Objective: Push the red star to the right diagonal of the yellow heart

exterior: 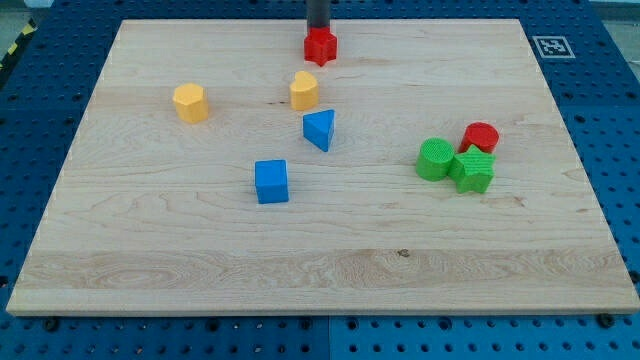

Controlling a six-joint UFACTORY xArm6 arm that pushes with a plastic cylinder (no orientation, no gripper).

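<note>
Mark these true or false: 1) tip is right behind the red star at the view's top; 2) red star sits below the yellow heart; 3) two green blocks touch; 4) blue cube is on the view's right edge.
1) True: my tip meets the red star from the view's top.
2) False: the star lies above the yellow heart, slightly right.
3) True: the green cylinder and green star touch.
4) False: the blue cube sits left of centre.

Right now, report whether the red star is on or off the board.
On: the red star sits inside the board's top edge, my tip just behind it.
</note>
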